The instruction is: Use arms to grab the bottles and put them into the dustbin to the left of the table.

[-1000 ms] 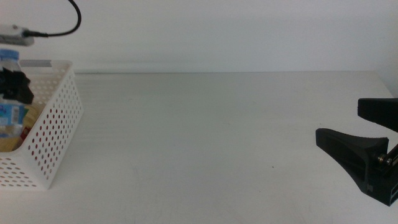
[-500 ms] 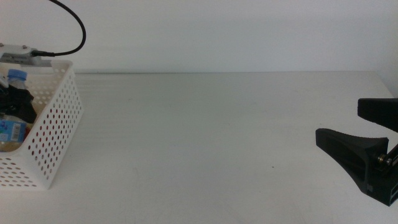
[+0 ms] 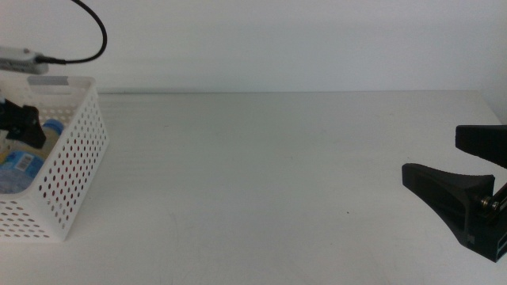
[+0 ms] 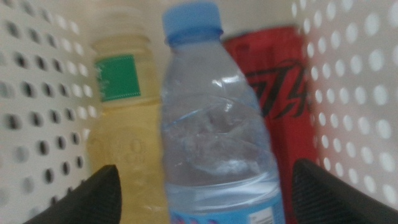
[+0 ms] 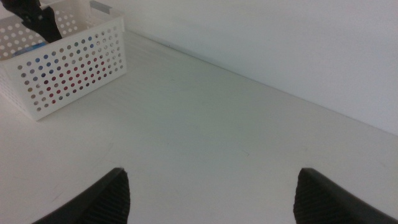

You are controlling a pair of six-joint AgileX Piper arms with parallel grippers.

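Observation:
The white perforated dustbin (image 3: 73, 170) stands at the table's left edge. In the left wrist view the blue-capped water bottle (image 4: 214, 143) lies inside it between the yellow bottle (image 4: 121, 124) and the red can (image 4: 280, 112). My left gripper (image 3: 20, 120) hangs over the dustbin, jaws wide open on either side of the water bottle (image 3: 28, 162), not touching it. My right gripper (image 3: 445, 158) waits open and empty at the table's right edge. The right wrist view shows the dustbin (image 5: 68, 68) far off, with the left gripper (image 5: 37, 17) above it.
The off-white table (image 3: 253, 174) stretches between the dustbin and my right gripper. A thick black cable (image 3: 93, 36) loops above the left arm. A pale wall runs behind the table's far edge.
My left gripper has come down into the dustbin with the water bottle and let it go. The bottle went from upright to lying flat. The right arm has not moved.

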